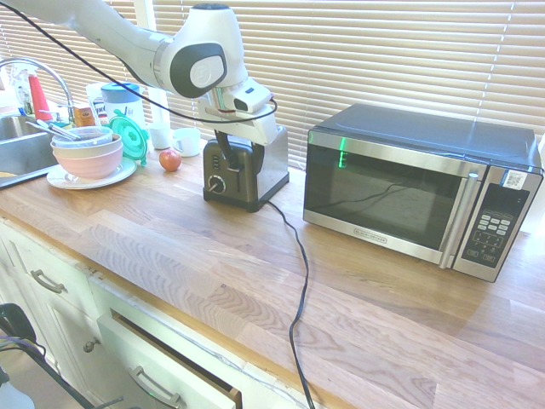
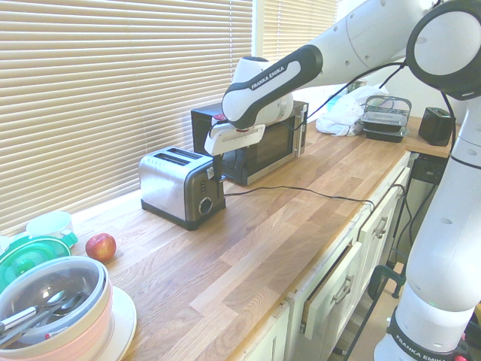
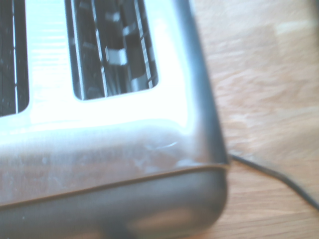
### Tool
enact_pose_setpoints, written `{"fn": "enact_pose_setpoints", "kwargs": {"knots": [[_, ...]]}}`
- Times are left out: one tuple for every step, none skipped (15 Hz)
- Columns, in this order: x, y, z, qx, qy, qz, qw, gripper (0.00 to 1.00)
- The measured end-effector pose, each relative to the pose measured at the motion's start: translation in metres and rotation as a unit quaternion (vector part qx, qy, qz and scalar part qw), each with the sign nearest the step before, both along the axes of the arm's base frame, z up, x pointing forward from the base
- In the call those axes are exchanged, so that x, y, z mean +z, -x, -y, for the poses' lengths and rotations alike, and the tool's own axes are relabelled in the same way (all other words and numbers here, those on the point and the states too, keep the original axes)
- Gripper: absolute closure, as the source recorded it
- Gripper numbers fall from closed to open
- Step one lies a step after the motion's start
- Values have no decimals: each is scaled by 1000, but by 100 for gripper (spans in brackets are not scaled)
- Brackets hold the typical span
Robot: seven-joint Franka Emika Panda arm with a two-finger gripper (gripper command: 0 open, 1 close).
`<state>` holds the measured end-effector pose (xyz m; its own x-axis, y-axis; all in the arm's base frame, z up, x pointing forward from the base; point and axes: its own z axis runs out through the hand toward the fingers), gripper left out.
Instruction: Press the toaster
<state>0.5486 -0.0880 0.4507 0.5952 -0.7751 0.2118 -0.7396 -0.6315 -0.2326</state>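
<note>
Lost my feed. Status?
Gripper open, above toaster's black end. Toaster upright on counter, not yet pressed. Nothing in the way.

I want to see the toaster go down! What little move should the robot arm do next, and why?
Probably lower a little more, straight toward the black end of the toaster. The tool hangs open just above that end, where the knob sits, and does not look to be pressing anything yet. The wrist view shows the empty slots and the toaster's edge right below, so a short, slow drop should bring it to the lever.

Hovering open-jawed, gripper [image 2: 216, 156] just above toaster's [image 2: 178, 186] black end panel; microwave [image 2: 255, 143] standing behind on wooden counter [image 2: 301, 226].
</note>
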Motion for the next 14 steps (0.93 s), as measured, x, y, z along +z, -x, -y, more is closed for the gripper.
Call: {"fn": "enact_pose_setpoints", "kwargs": {"knots": [[3, 1, 0, 1, 2, 3, 1000, 100], [5, 1, -1, 2, 4, 4, 1000, 100], [5, 1, -3, 3, 5, 5, 1000, 100], [6, 1, -6, 5, 7, 6, 1000, 100], [6, 1, -8, 7, 9, 6, 1000, 100], [6, 1, -9, 7, 10, 6, 1000, 100], [4, 3, -9, 7, 10, 6, 1000, 100], [2, 4, -8, 6, 10, 6, 1000, 100], [1, 6, -8, 6, 10, 5, 1000, 100], [1, 6, -8, 6, 10, 5, 1000, 100], [1, 6, -8, 6, 10, 5, 1000, 100], [2, 6, -9, 7, 11, 5, 1000, 100], [3, 6, -9, 8, 12, 6, 1000, 100], [6, 7, -11, 10, 13, 8, 1000, 100]]}}
